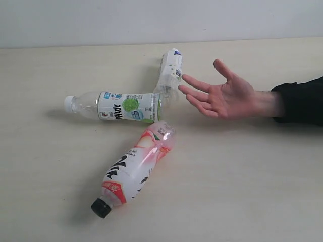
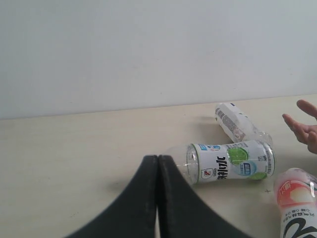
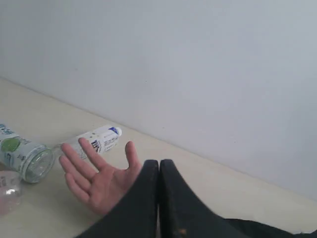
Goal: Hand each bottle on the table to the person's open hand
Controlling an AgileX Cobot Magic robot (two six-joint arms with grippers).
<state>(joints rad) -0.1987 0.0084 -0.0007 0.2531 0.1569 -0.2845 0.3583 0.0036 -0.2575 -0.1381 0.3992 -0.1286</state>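
Three bottles lie sideways on the counter (image 1: 262, 176), ends clustered: lime-label bottle (image 1: 118, 106), pink black-capped bottle (image 1: 135, 170), and white bottle (image 1: 170, 70) by the open hand (image 1: 219, 95). Left fingers (image 2: 141, 208) and right fingers (image 3: 173, 208) are clenched, empty. We expect that gripping one may roll its neighbours.

Sleeve (image 1: 301, 101) cut by the edge, pink-label bottle (image 2: 297, 206) cropped, cap of green-label bottle (image 2: 230, 162) behind left claw (image 2: 157, 159)

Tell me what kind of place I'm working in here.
Probably a lab or test bench rather than a home: a bare pale table against a plain white wall, with three bottles lying beside a person's open hand.
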